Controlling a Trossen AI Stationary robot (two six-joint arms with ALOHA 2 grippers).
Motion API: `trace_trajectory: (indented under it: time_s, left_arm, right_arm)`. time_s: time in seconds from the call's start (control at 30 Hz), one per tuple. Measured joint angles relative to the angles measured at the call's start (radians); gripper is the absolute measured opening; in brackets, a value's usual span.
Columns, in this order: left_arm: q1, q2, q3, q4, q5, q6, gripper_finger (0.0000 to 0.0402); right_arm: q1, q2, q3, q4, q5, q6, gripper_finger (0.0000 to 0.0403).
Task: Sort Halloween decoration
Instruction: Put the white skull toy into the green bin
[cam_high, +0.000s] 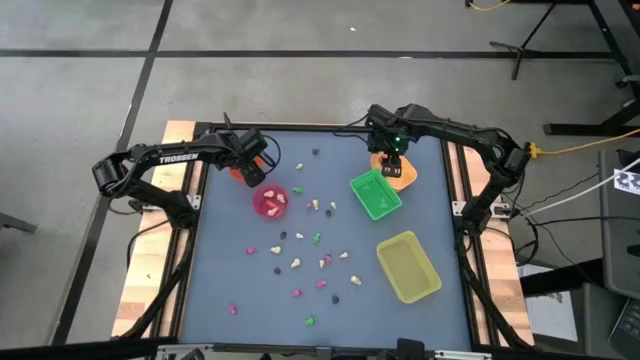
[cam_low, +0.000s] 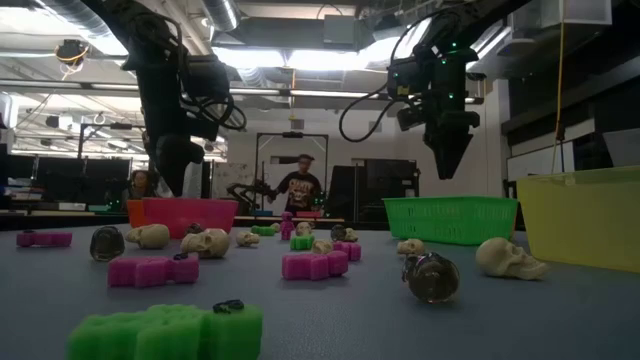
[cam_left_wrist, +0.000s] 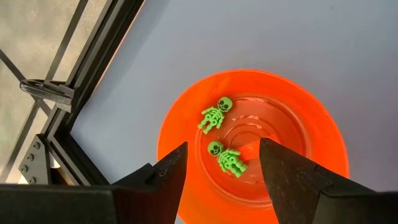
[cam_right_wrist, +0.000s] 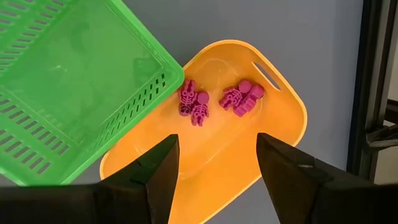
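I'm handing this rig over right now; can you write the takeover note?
Left gripper: open, empty, above the orange cup holding two green skeletons.
Right gripper: open, empty, above the orange tray holding pink skeletons.
Pink cup holds cream pieces. Green tray and yellow tray look empty.
Left: many trinkets loose on the table.

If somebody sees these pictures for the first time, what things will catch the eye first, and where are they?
Bright containers stand out on the grey table: a green tray and a yellow tray on the right, a pink cup near the middle. Tiny trinkets lie scattered between them. The open left gripper hovers over an orange cup holding two green skeletons; the open right gripper hovers over an orange tray with pink skeletons.
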Motion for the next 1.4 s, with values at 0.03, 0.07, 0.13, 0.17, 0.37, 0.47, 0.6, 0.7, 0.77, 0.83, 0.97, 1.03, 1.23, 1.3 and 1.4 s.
trace_trajectory:
  time_s: [0.03, 0.07, 0.13, 0.17, 0.37, 0.47, 0.6, 0.7, 0.77, 0.83, 0.97, 1.03, 1.23, 1.3, 1.4]
  left_arm:
    - [0.0, 0.0, 0.0, 0.0, 0.0, 0.0, 0.0183]
    - [0.0, 0.0, 0.0, 0.0, 0.0, 0.0, 0.0183]
    - [0.0, 0.0, 0.0, 0.0, 0.0, 0.0, 0.0183]
    - [0.0, 0.0, 0.0, 0.0, 0.0, 0.0, 0.0183]
    - [0.0, 0.0, 0.0, 0.0, 0.0, 0.0, 0.0183]
    - [0.0, 0.0, 0.0, 0.0, 0.0, 0.0, 0.0183]
    - [0.0, 0.0, 0.0, 0.0, 0.0, 0.0, 0.0183]
    - [0.0, 0.0, 0.0, 0.0, 0.0, 0.0, 0.0183]
    - [0.0, 0.0, 0.0, 0.0, 0.0, 0.0, 0.0183]
    - [0.0, 0.0, 0.0, 0.0, 0.0, 0.0, 0.0183]
    - [0.0, 0.0, 0.0, 0.0, 0.0, 0.0, 0.0183]
    - [0.0, 0.0, 0.0, 0.0, 0.0, 0.0, 0.0183]
    - [0.0, 0.0, 0.0, 0.0, 0.0, -0.017, 0.0183]
    - [0.0, 0.0, 0.0, 0.0, 0.0, -0.024, 0.0183]
    - [0.0, 0.0, 0.0, 0.0, 0.0, -0.024, 0.0183]
  right_arm:
    - [0.0, 0.0, 0.0, -0.001, 0.0, 0.0, 0.0214]
    - [0.0, 0.0, 0.0, -0.002, 0.0, 0.0, 0.0214]
    - [0.0, 0.0, 0.0, -0.008, 0.0, 0.002, 0.0214]
    - [0.0, 0.0, 0.0, -0.011, 0.0, 0.009, 0.0214]
    - [0.0, 0.0, 0.001, -0.02, 0.0, 0.082, 0.0214]
    - [0.0, 0.0, 0.001, -0.037, 0.0, 0.123, 0.0214]
    - [0.0, 0.0, 0.001, -0.044, 0.0, 0.199, 0.0214]
    - [0.0, 0.0, 0.001, -0.045, 0.0, 0.232, 0.0214]
    - [0.001, 0.0, 0.001, -0.046, -0.001, 0.236, 0.0214]
    - [0.001, 0.0, 0.01, -0.075, -0.002, 0.236, 0.0214]
    - [0.007, 0.0, 0.058, -0.148, -0.002, 0.239, 0.0214]
    - [0.019, 0.0, 0.091, -0.181, 0.004, 0.259, 0.0214]
    - [0.136, -0.001, 0.181, -0.206, 0.005, 0.288, 0.0214]
    - [0.193, -0.001, 0.206, -0.206, 0.005, 0.288, 0.0214]
    - [0.297, -0.001, 0.225, -0.187, 0.005, 0.288, 0.0214]
